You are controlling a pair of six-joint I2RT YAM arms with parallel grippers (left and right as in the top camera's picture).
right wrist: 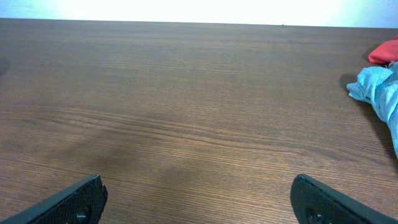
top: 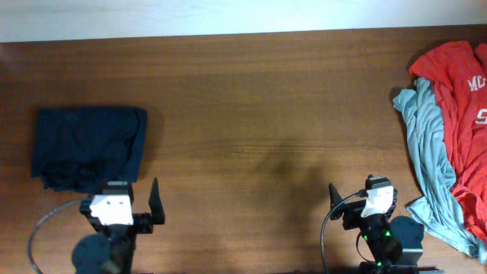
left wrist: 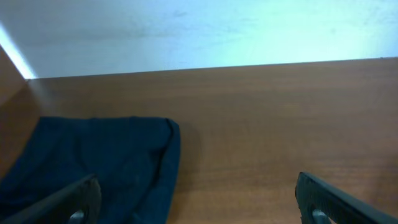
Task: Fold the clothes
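A folded dark navy garment [top: 87, 147] lies at the left of the wooden table; it also shows in the left wrist view [left wrist: 99, 165]. A red shirt with white lettering [top: 464, 114] and a light blue garment [top: 430, 152] lie crumpled at the right edge; their tips show in the right wrist view, the blue [right wrist: 380, 93] and the red [right wrist: 384, 53]. My left gripper [top: 129, 204] is open and empty just below the navy garment. My right gripper [top: 358, 199] is open and empty, left of the pile.
The wooden table [top: 266, 114] has its far edge against a white wall [top: 228, 15]. Both arm bases and cables sit at the table's front edge.
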